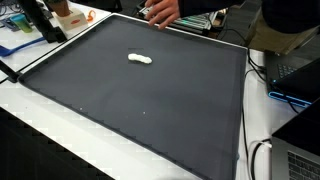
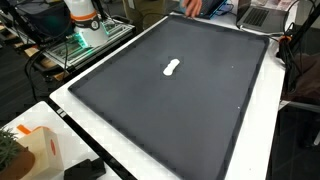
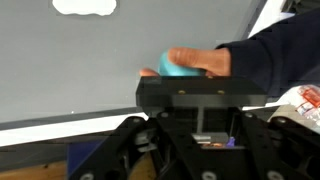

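Gripper (image 3: 203, 118) half open at the dark mat's (image 3: 70, 80) edge. A person's hand (image 3: 225, 62) holds a teal object (image 3: 176, 67) just beside it.

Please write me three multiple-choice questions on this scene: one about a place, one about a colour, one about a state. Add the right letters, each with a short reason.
1. Where does the small white lump lie?
A) on the dark grey flat mat
B) on a wooden shelf
C) inside a bowl

2. What colour is the small rounded object in the person's hand?
A) red
B) turquoise
C) yellow

3. In what state is that object?
A) lying free on the mat
B) balanced on the white lump
C) held by the hand

Answers: 1 A, both exterior views show it well inside the mat's border; 2 B, the wrist view shows turquoise; 3 C, fingers wrap it there.
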Controlling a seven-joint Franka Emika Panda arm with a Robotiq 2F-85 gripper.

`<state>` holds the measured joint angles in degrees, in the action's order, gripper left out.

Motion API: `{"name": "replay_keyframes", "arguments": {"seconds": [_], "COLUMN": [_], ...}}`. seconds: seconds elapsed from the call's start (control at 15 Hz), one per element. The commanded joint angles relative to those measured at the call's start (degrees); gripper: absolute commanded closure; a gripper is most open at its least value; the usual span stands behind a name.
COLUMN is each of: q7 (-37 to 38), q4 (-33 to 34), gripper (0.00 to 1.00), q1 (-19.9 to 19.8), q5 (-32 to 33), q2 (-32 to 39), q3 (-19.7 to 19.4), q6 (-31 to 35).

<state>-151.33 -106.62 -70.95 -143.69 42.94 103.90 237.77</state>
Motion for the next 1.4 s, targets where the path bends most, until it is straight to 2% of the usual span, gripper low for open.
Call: {"name": "replay_keyframes", "arguments": {"seconds": [0.0, 0.07, 0.2, 0.27, 0.33, 0.53, 0.73, 0.8, 1.0, 1.33], "q7": [1.1, 2.43, 3.19, 3.38, 3.83, 4.68, 6.0, 2.33, 3.0, 3.33], "q4": [11.1, 8.12, 13.15, 15.08, 16.11, 18.45, 14.33, 17.89, 16.71, 16.39], "gripper": [0.37, 0.23, 0.09, 0.03, 0.0, 0.0, 0.0, 0.01, 0.0, 0.0], "q1": [11.08, 11.51, 13.76, 14.78, 15.5, 15.76, 13.5, 15.02, 14.59, 14.58], "q5": [0.01, 0.01, 0.0, 2.11, 4.5, 9.45, 13.42, 10.16, 10.89, 10.91], "q2": [7.38, 6.39, 3.97, 4.4, 2.49, -0.07, -4.66, -0.71, -3.18, -4.24], "q3": [-4.11, -6.35, -9.09, -9.26, -11.33, -14.69, -17.79, -16.47, -18.31, -18.58], "q6": [9.5, 4.7, 4.48, 4.77, 4.17, 0.86, -5.49, -2.22, -4.76, -4.82]}}
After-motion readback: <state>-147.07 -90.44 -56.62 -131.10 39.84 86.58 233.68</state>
